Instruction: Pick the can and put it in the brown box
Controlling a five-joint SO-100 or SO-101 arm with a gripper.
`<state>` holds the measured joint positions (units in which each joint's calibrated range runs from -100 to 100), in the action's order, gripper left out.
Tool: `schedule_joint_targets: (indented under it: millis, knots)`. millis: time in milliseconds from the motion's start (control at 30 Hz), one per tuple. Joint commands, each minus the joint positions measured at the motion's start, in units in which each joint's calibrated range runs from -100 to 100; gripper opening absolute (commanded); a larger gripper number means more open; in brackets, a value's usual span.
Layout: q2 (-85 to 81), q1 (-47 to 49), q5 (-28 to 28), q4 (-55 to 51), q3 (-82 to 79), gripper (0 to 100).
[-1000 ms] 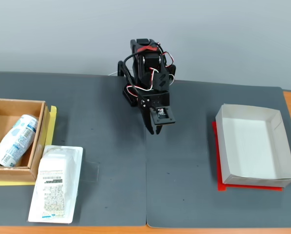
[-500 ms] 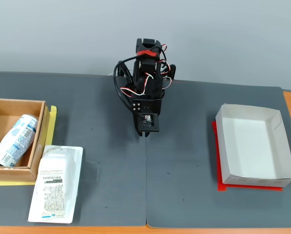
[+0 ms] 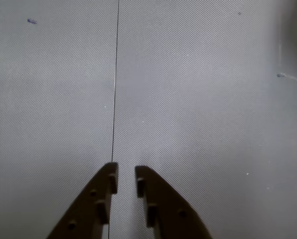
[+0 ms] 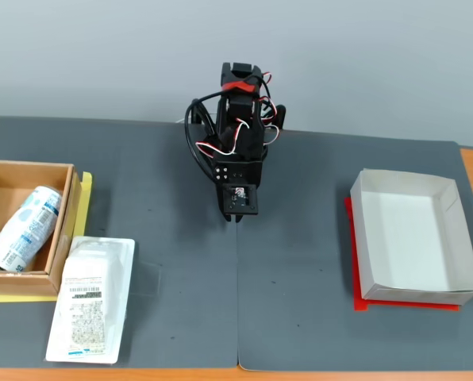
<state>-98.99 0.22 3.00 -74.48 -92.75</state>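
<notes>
- Since the can (image 4: 21,226) lies tilted inside the brown box (image 4: 67,226), placement looks finished.
- Gripper (image 3: 126,179): jaws narrow, empty, parked over bare mat (image 4: 300,262), well right of the box.

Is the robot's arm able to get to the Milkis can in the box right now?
Probably yes. The Milkis can lies uncovered in the open-topped brown box, with nothing between it and the gripper. The jaws are nearly closed and empty, so they would need to open.
</notes>
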Motion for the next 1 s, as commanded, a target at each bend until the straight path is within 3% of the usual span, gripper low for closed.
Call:
schedule_joint_targets:
  millis: [0, 967]
  knots:
    - [-0.7, 0.4, 0.0, -0.1, 0.4, 4]
    - [-0.6, 2.5, -0.1, 0.1, 0.5, 4]
